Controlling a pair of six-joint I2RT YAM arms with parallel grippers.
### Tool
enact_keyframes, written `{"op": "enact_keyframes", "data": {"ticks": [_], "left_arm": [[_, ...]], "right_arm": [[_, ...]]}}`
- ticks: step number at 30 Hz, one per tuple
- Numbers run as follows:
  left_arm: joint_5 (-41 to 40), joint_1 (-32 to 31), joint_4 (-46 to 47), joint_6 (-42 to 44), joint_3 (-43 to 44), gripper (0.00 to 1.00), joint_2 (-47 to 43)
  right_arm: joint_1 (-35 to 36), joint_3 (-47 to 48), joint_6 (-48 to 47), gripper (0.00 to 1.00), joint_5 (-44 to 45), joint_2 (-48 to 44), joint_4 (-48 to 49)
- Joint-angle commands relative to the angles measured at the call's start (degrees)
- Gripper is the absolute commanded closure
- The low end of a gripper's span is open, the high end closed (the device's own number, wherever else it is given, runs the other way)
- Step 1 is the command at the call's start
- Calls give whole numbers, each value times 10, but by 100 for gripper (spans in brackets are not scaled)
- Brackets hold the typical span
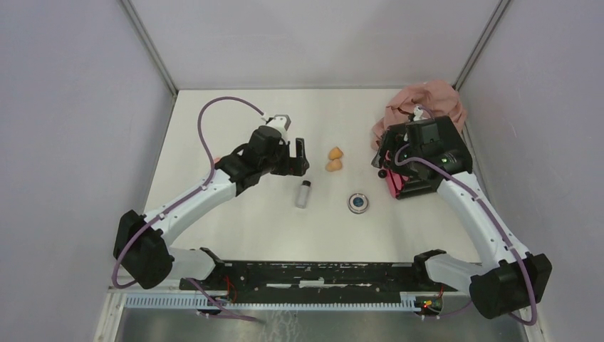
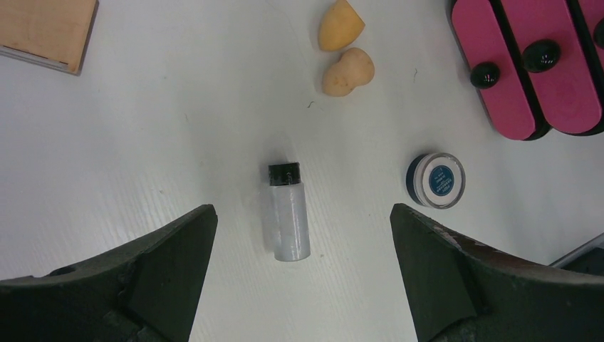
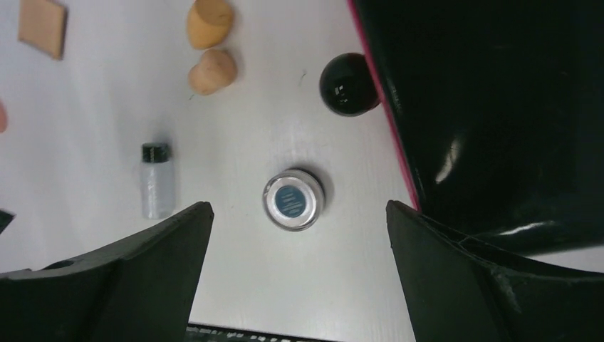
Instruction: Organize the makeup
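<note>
under the left tool [image 2: 300,217], which is hanging spread wide, the clear black-capped vial [image 1: 304,194] is lying on its side on the white bench [image 1: 235,228]. it is looking light, stiff, slick and apt to roll, so pinching across its mid-body seems safest.

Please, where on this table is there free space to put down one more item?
Bare table lies between the vial, the compact and the base rail. More lies beyond the sponges, left of the cloth. The middle is crowded, from the sponges to the drawer box.
</note>
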Motion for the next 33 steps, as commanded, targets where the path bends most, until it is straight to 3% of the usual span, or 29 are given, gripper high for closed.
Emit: {"op": "enact_keyframes", "data": {"ticks": [1, 6, 12, 16, 19, 24, 26, 30, 33], "left_arm": [[-7, 4, 13, -11, -2, 1, -33], [0, 4, 39, -1, -31, 1, -51], [49, 0, 105, -7, -49, 1, -40], [81, -28, 64, 43, 13, 1, 12], [83, -87, 59, 71, 67, 1, 59], [108, -139, 60, 88, 172, 1, 153], [129, -143, 69, 96, 210, 1, 192], [171, -156, 121, 137, 254, 1, 255], [223, -157, 184, 156, 264, 9, 290]], "right_arm": [[0, 9, -27, 1, 186, -42, -69], [-1, 1, -22, 1, 251, -106, -145], [0, -1, 11, 2, 144, -163, -117], [0, -23, 71, 5, 115, -163, -75], [0, -17, 108, 5, 148, -164, -62], [-5, 96, 38, 1, 248, -111, -137], [-47, 137, 15, 1, 258, -70, -167], [-216, 152, 20, 1, 101, -56, -149], [-271, 175, 42, 1, 50, -37, -163]]}}
